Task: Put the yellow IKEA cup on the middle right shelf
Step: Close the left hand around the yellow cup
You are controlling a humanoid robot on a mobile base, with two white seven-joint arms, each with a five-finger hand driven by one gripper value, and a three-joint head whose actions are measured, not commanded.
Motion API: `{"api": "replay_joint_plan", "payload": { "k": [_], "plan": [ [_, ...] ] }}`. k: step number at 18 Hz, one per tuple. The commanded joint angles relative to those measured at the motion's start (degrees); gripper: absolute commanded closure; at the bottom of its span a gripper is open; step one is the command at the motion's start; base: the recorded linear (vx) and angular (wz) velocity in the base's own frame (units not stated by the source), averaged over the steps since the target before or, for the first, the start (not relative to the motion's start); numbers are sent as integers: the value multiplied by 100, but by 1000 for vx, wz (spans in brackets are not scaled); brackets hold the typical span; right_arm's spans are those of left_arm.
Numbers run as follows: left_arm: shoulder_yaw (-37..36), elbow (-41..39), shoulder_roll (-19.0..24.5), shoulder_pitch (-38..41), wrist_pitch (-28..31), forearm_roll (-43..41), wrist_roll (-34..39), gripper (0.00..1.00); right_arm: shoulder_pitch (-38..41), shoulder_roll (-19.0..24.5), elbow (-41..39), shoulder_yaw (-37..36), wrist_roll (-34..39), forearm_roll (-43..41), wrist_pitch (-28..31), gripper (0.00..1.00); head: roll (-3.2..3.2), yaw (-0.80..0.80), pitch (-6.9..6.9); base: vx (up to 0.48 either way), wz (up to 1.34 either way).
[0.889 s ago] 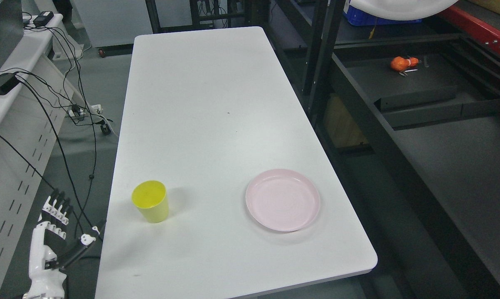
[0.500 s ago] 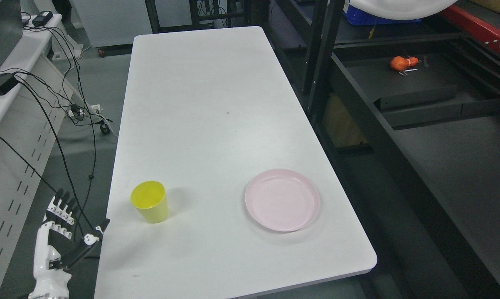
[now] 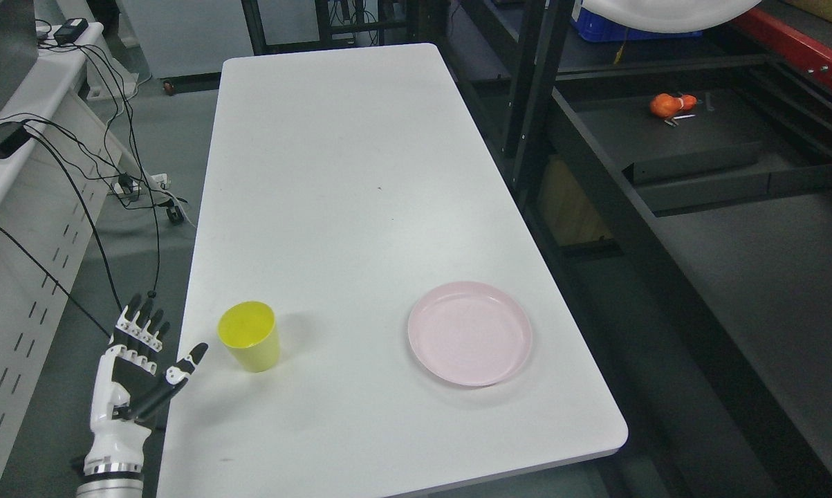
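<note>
Here, at the near left corner of the white worktop, the left robot hand hangs just off the worktop's left edge, palm turned toward the right, four fingers pointing up and away and the thumb angled out toward the cup, holding nothing. Just to its right, apart from it, the yellow IKEA cup stands upright on the worktop near that edge, its long axis vertical, mouth open to the camera. It is a plain tapered tumbler, wider at the rim than the base, with no handle. No right robot hand shows, so the left is the nearer one. Further right lies a pink plate, well apart from the cup. Beyond the worktop's right edge stands the dark shelf unit, where the cup is bound.
</note>
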Motion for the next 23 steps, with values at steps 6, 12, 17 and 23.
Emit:
{"api": "replay_joint_plan", "payload": {
  "k": [6,12,17,23],
  "plan": [
    [-504,942,140,-523,91,-72,-63,1,79,-100,0,97,5,-141,4,1,0,0,0,0,0],
    [-900,942,158,-480,91,-431,-257,1,79,-100,0,97,5,-141,4,0,0,0,0,-12,-24],
    [-917,969,158,-532,178,-854,-266,1,79,-100,0,97,5,-141,4,1,0,0,0,-5,-19],
    [-900,1285,167,-831,574,-907,-424,8,79,-100,0,97,5,-141,4,1,0,0,0,0,0]
  ]
}}
